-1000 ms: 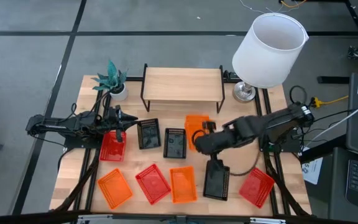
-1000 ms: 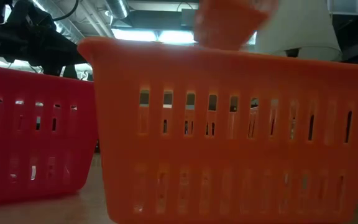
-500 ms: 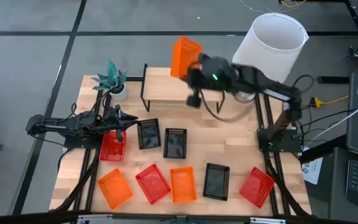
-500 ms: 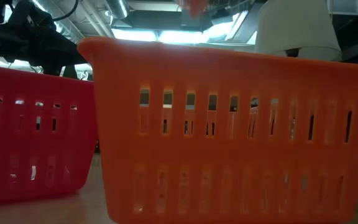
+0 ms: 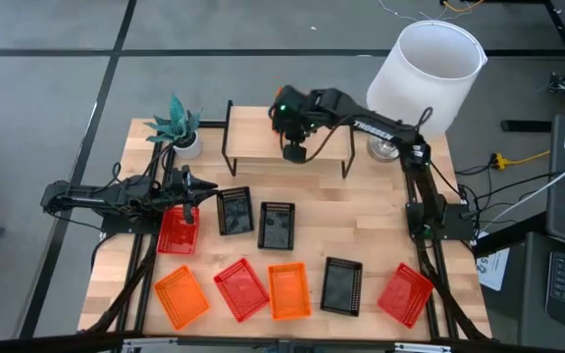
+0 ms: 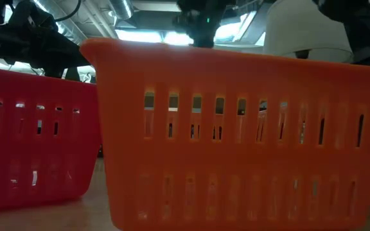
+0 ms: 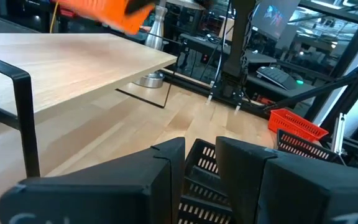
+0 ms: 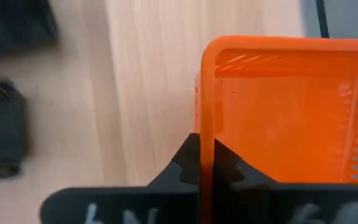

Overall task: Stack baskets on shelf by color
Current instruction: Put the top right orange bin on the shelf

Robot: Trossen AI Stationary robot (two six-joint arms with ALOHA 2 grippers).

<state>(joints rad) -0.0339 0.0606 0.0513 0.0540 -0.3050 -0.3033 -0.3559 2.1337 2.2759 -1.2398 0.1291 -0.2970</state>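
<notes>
My right gripper (image 5: 295,137) reaches over the light-wood shelf (image 5: 253,137) and is shut on an orange basket (image 8: 278,112). My own arm hides that basket in the high view; the left wrist view shows it as an orange blur (image 7: 98,12) above the shelf top (image 7: 73,62). My left gripper (image 5: 190,189) waits near the table's left edge above a red basket (image 5: 177,231), its fingers (image 7: 166,168) a narrow gap apart, touching nothing. On the table stand two black baskets (image 5: 234,211) (image 5: 277,226) and a near row of several more. My right gripper pinches the orange basket's wall at its rim (image 8: 205,124), one finger inside the basket and one outside. The basket is lifted clear, over the shelf's wooden top (image 8: 148,93).
The near row holds an orange (image 5: 180,297), a red (image 5: 241,289), an orange (image 5: 288,291), a black (image 5: 341,285) and a red basket (image 5: 403,294). A white lamp (image 5: 425,78) stands right of the shelf, a small plant (image 5: 177,126) left of it. The low view is filled by an orange basket (image 6: 236,135).
My right gripper, holding the orange basket, has risen from the middle of the table, swung high toward the far edge and then come down over the shelf. The basket has been lifted clear of the table and carried along. The left arm has kept still.
</notes>
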